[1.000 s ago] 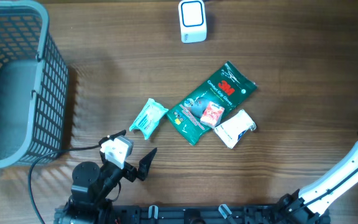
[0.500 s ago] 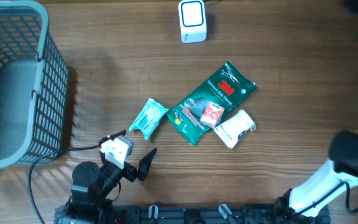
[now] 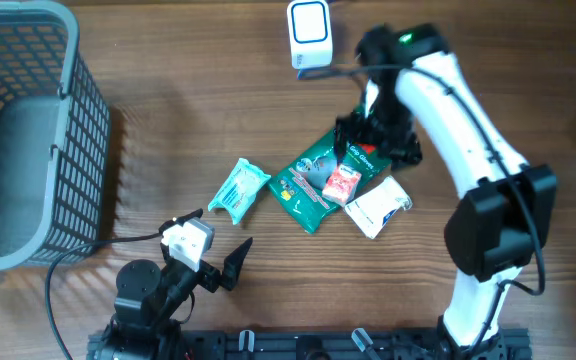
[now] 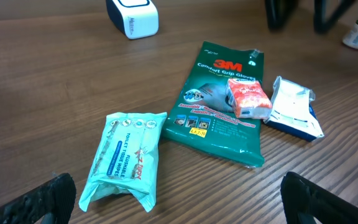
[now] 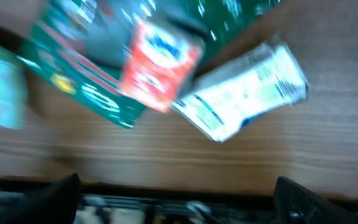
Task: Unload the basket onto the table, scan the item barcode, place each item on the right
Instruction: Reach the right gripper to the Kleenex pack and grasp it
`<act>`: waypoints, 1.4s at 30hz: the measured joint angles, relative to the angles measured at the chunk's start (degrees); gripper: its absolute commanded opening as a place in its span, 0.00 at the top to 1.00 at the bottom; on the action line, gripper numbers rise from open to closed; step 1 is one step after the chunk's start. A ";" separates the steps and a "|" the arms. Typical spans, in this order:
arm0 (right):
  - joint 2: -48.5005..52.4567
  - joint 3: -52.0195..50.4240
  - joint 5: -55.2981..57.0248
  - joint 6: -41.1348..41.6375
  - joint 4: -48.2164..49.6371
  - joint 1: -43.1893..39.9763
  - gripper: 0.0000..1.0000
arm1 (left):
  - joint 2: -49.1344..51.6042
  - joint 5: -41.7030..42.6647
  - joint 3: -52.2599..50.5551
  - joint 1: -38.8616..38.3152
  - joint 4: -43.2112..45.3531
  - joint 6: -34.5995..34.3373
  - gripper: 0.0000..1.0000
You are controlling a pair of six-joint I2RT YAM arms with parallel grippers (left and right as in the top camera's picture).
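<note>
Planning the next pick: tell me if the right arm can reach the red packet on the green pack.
Probably yes: the open right gripper hovers beside the red packet, which lies uncovered atop the green pack.

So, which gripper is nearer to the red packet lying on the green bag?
Right. The right gripper hangs over the far end of the green bag, just beyond the red packet. The left gripper is at the near table edge, past the teal tissue pack.

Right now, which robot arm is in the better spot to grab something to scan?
Probably the right one. Its open right gripper hovers over the flat green glove packet, close to the white box-shaped scanner. The open left gripper sits farther back from the items.
</note>
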 measured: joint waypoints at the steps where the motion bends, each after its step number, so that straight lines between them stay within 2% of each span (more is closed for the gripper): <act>1: 0.00 -1.88 0.92 -0.55 0.00 0.85 0.00 | 0.00 0.00 0.00 0.00 0.00 0.00 0.00; 7: -3.02 -9.18 4.26 -2.84 0.15 4.46 0.00 | 0.00 0.00 0.00 0.00 -0.02 0.00 0.00; 12: -22.75 -16.06 8.24 0.02 1.01 9.44 0.00 | 0.00 0.00 0.00 0.00 0.00 0.02 0.00; 16: -42.34 -24.94 13.03 4.26 14.84 12.20 0.00 | 0.00 0.00 0.00 0.00 -0.04 0.00 0.00; 19: -48.13 -33.59 13.44 3.39 29.03 12.31 0.00 | 0.00 -0.02 0.00 0.00 -0.02 0.00 0.00; 23: -44.46 -41.75 13.38 -0.72 36.52 12.31 0.01 | 0.00 -0.02 0.00 0.00 0.00 0.02 0.00; 25: -38.62 -44.02 13.22 -3.61 40.39 12.31 0.18 | 0.00 0.00 0.00 0.00 -0.02 0.00 0.00; 29: -29.00 -44.22 13.38 -9.05 46.40 12.35 0.19 | 0.00 0.00 0.00 0.00 -0.02 0.02 0.00; 33: -23.87 -44.22 13.49 -11.02 47.60 12.35 0.19 | 0.00 0.00 0.00 0.00 -0.02 0.00 0.00; 42: -21.42 -44.22 15.85 -14.95 53.57 12.50 0.19 | 0.00 0.00 0.00 0.00 -0.02 0.00 0.00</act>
